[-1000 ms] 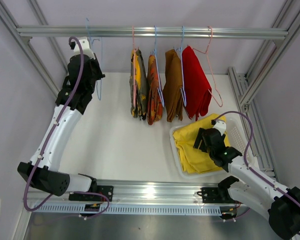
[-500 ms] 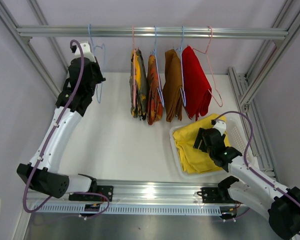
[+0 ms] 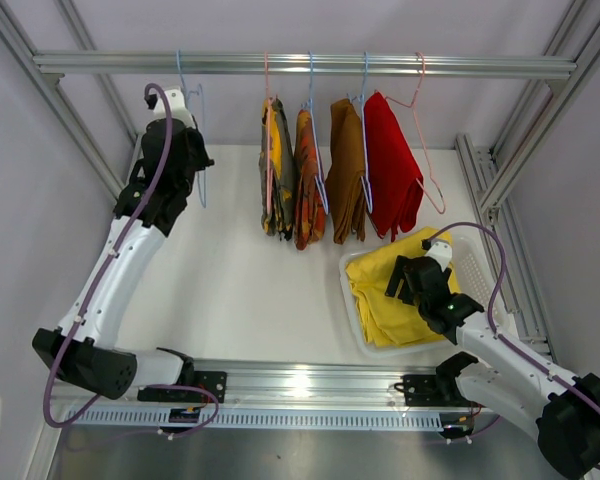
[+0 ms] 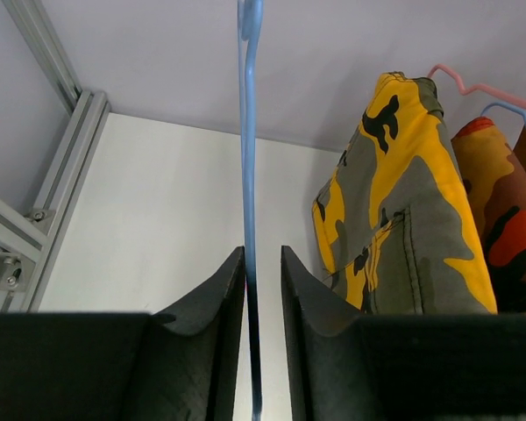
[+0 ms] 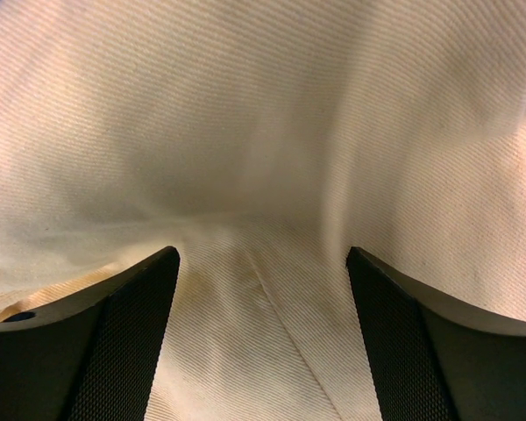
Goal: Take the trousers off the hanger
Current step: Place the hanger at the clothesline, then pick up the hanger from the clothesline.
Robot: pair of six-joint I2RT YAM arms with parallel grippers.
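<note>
Four pairs of trousers hang from the rail (image 3: 480, 66), all to the right of your left claw (image 4: 263, 253). Nearest it is the camouflage pair (image 3: 278, 180), then the orange-red patterned pair (image 3: 308, 185), the brown pair (image 3: 345, 170), and the red pair (image 3: 392, 165) farthest off. Judged from this, one pair of five is off its hanger and four are left to do.

The white mesh basket (image 3: 477, 268) sits directly beneath your right claw (image 5: 261, 250). It holds the yellow trousers (image 3: 380, 295), loosely folded, and nothing else that shows. Your right claw is spread wide just above that yellow cloth, with nothing between its fingers.

Your left claw is up near the rail, its fingers barely parted around the wire of a bare blue hanger (image 4: 248, 132). The wire lies against one finger with a sliver of gap at the other, so it looks enclosed rather than pinched.
</note>
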